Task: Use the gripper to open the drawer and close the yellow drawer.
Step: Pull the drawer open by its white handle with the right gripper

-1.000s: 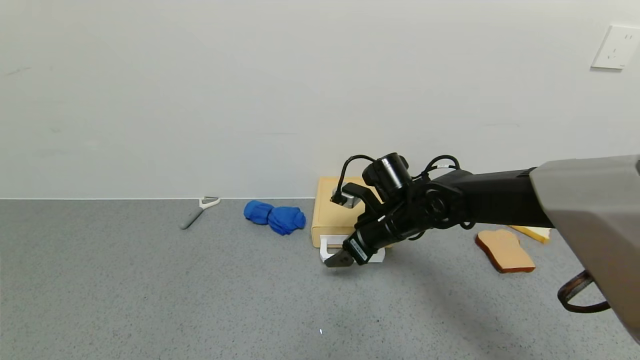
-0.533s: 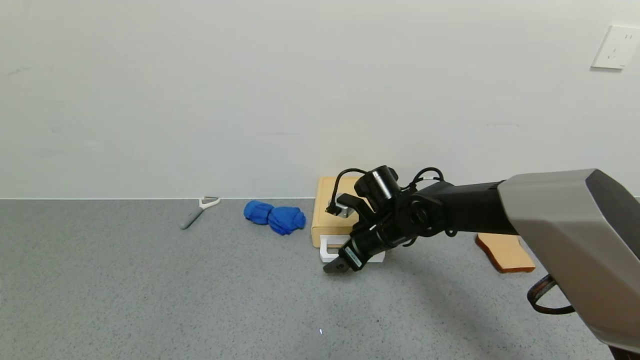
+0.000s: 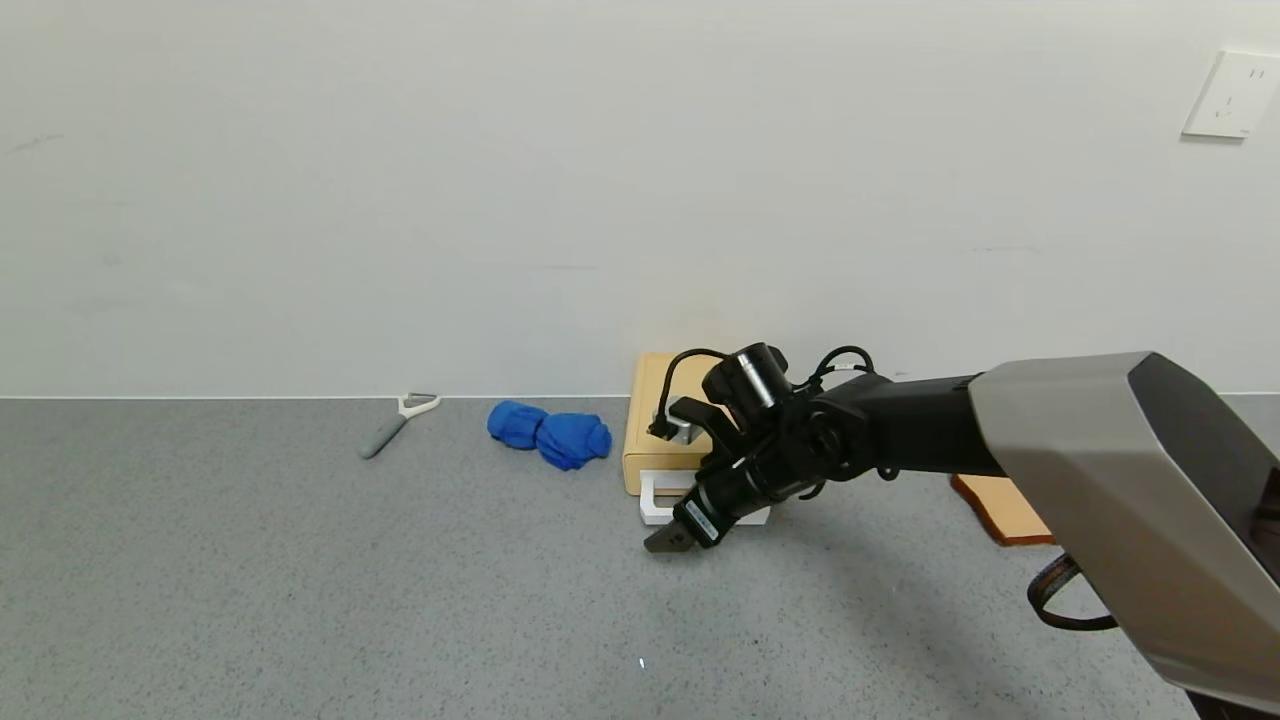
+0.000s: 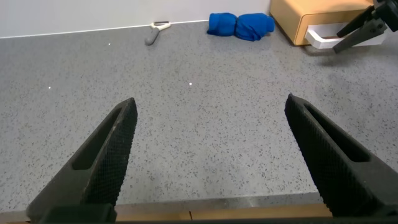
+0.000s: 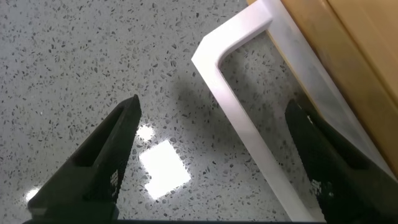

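Drawer [image 3: 655, 440] sits at the far edge of the grey counter [image 3: 300, 580] against the white wall [image 3: 500, 200], a little right of the middle, its white loop handle [image 3: 650, 500] facing the near side and lying flat just above the counter. Going from the left along the far edge: a small grey-handled peeler [image 3: 395, 424] lies near the wall, then a crumpled blue cloth [image 3: 550, 434] rests just left of the drawer, apart from it. In the left wrist view the left gripper [image 4: 211, 162] hangs over bare counter nearer the robot, well apart from the drawer, its jaws spread wide. The right gripper [image 3: 668, 538] reaches in from the right on its black and grey arm [image 3: 1000, 440], tilted downward, with its dark tips low over the counter just in front of the handle. The right wrist view shows its jaws spread apart, one finger [image 5: 93, 162] over bare counter outside the loop and the other finger [image 5: 323, 168] over the loop's opening near the drawer front; neither finger can be seen touching the handle. Farther right, a toast slice [image 3: 1005, 505] lies on the counter, partly hidden behind the arm. A white wall socket [image 3: 1232, 94] is high on the wall at far right.
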You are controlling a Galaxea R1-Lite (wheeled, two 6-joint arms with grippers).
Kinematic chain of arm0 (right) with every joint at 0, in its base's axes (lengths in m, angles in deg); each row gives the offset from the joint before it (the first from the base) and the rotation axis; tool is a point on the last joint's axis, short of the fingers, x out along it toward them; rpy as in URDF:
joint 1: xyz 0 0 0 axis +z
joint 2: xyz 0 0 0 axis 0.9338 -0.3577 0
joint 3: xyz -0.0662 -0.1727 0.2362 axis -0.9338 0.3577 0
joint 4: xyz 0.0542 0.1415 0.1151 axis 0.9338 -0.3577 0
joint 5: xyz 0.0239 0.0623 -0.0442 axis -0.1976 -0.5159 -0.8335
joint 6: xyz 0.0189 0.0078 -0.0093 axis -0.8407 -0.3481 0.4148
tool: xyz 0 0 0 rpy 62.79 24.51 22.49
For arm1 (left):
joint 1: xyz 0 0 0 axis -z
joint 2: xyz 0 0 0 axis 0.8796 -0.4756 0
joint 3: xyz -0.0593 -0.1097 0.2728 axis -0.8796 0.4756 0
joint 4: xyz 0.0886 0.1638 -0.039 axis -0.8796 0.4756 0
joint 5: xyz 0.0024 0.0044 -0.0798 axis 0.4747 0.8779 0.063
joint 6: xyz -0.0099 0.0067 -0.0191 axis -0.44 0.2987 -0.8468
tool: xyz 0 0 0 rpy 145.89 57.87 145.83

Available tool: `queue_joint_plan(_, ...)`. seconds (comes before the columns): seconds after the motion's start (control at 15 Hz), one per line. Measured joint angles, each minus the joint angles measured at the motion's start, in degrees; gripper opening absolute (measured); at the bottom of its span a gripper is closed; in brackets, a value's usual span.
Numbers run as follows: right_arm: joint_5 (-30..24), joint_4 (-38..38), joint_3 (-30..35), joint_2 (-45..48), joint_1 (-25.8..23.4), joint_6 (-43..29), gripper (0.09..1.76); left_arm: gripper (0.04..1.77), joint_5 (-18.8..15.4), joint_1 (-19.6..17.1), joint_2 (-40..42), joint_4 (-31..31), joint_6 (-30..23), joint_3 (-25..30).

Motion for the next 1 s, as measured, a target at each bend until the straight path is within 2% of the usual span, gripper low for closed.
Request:
queue_joint_plan(0.53,-0.11,-1.23,-0.94,-1.29,0.18,-1.60,1.71,1.72,0.00,0.00,0.00,0.00,0.00,0.00)
queue_joint_plan(1.0,-0.13,-5.80,-0.24,-0.99,1.37,-1.97,1.71,1.72,0.00,-0.02,0.00,0.00,0.02,0.00)
